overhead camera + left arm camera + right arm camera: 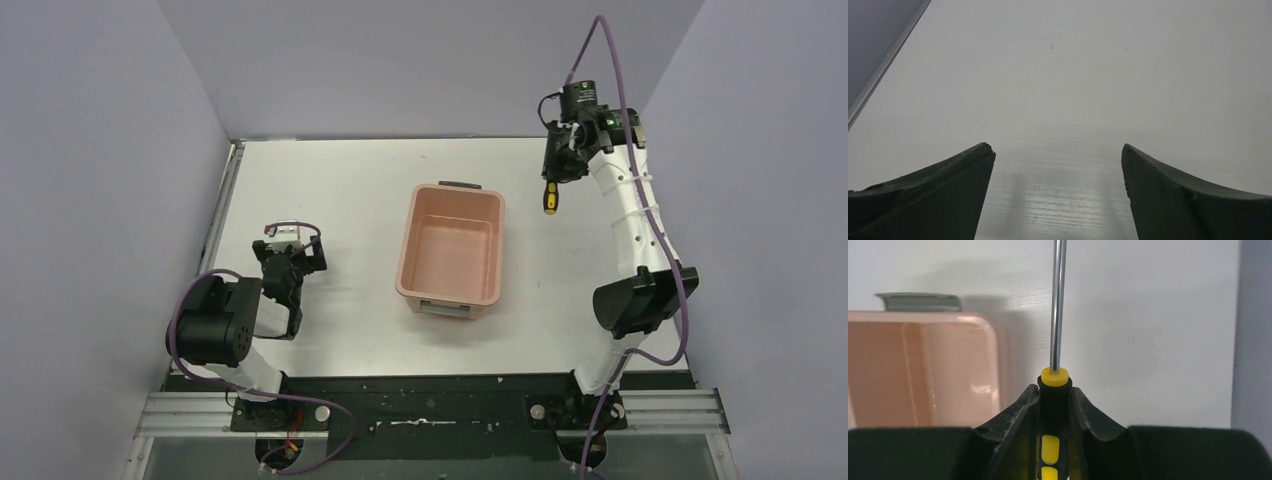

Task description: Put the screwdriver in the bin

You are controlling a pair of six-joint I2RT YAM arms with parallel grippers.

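My right pincer (1054, 395) grips the screwdriver (1057, 310) by the worktop's far right corner; next it must travel left over the bin (405, 250), then release

The left arm (215, 330) and the right arm (630, 215) share white links and black rounded joint housings. Purple cables (172, 330) loop along both. The fingers (943, 192) are dark greenish, matt, curved wedges tapering to blunt tips.
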